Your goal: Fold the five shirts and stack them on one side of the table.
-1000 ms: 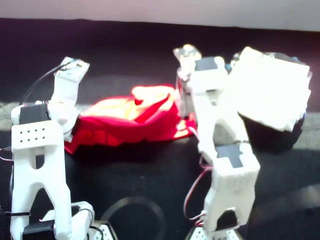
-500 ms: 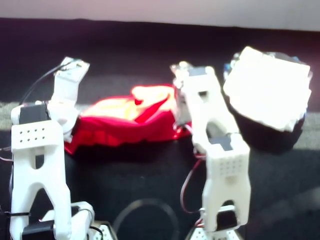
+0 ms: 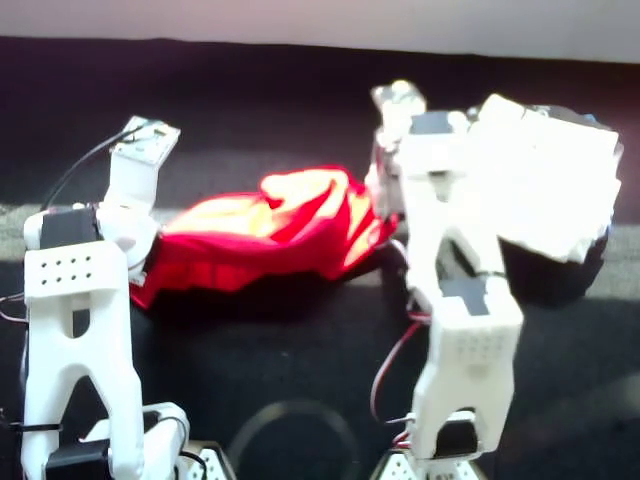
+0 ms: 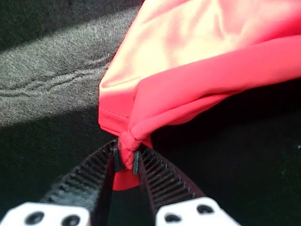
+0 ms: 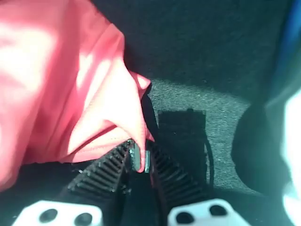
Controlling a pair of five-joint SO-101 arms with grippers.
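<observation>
mik: Right arm (image 3: 465,330) has swung back toward the far right compared with half a second ago. It dragged its end of the red shirt (image 3: 260,235) along, so that edge now stands up in a taller bunch instead of lying low. Left arm (image 3: 75,300) looks parked exactly where it was.

jo: Yep, same read from the high view. The shirt is stretched across the middle of the dark table (image 3: 250,110), between the two arms. A white bundle (image 3: 545,180) sits past the right arm on something dark. From up there the arms cover both pinches though, so I can't judge the jaws.

mik: Left wrist view sorts that out. The left gripper (image 4: 126,160) is clamped on a twisted corner of the shirt, with hem stitching showing just past the fingertips. The cloth fans out away from it over the table (there's a sunlit stripe on the table cover beside it).

jo: Right wrist view is the same deal. The right gripper (image 5: 139,157) is pinched tight on a thin fold at the shirt's edge, and the fabric rises away from the jaws in a ridge. You also see the gripper's shadow on a lit patch of table just beside the cloth, a spot the arm's own bulk covers from above.
</observation>
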